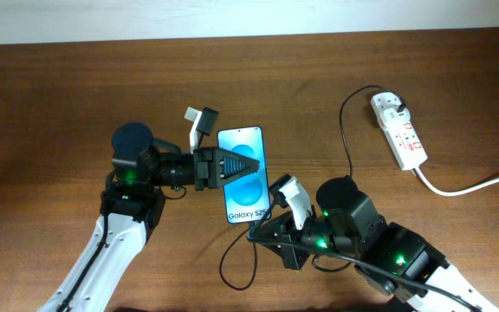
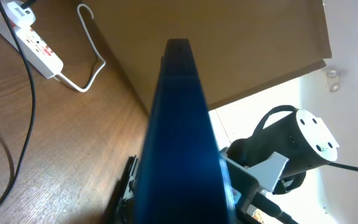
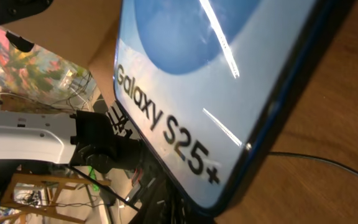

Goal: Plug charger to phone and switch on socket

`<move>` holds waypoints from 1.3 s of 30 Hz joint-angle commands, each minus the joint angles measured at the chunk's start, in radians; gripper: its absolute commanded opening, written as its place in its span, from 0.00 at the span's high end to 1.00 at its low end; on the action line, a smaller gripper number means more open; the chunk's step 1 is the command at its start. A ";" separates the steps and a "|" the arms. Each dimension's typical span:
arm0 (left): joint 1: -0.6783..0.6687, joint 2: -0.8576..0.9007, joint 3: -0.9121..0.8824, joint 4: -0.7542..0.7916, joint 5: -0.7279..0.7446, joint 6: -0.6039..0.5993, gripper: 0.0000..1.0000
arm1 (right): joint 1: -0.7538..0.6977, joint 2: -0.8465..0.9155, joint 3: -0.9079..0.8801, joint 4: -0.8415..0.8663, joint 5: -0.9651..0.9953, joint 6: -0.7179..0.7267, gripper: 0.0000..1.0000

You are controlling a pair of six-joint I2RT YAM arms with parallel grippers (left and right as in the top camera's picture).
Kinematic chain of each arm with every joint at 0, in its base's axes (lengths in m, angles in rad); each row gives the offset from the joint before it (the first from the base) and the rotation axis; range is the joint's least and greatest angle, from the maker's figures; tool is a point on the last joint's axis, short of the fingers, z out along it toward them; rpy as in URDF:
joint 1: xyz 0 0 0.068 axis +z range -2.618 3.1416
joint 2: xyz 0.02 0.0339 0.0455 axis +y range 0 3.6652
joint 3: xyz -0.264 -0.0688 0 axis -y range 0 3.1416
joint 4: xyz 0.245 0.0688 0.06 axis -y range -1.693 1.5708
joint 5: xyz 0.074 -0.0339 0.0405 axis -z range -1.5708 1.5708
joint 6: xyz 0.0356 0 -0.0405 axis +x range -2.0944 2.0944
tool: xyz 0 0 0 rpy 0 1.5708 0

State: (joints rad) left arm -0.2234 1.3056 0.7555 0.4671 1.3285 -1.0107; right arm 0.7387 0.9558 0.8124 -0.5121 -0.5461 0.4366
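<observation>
The phone shows its blue screen with "Galaxy S25" at the table's middle. My left gripper reaches in from the left and is shut on the phone, dark fingers lying across the screen. In the left wrist view the phone rises from between the jaws. My right gripper sits shut at the phone's bottom edge, and the charger cable loops into it. The connector tip is hidden. In the right wrist view the phone fills the middle of the frame. The charger's white plug head sits in the socket at the far right.
The charger's black cable curves from the socket down toward my right arm. A thick white cord runs from the socket off the right edge. The table's edge lies just beyond the phone in the left wrist view.
</observation>
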 commanded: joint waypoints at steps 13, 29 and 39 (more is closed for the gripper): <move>-0.002 0.000 0.013 0.003 -0.016 0.021 1.00 | 0.008 -0.002 0.025 -0.030 -0.030 0.018 0.96; -0.002 0.003 0.013 -0.072 -0.053 0.085 1.00 | 0.008 -0.016 0.025 -0.032 -0.048 0.018 0.96; -0.002 0.003 0.013 -0.072 -0.053 0.085 1.00 | 0.008 0.013 0.025 -0.022 -0.044 0.017 0.96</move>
State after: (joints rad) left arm -0.2234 1.3056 0.7555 0.3889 1.2751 -0.9421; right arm 0.7387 0.9691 0.8135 -0.5453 -0.5774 0.4496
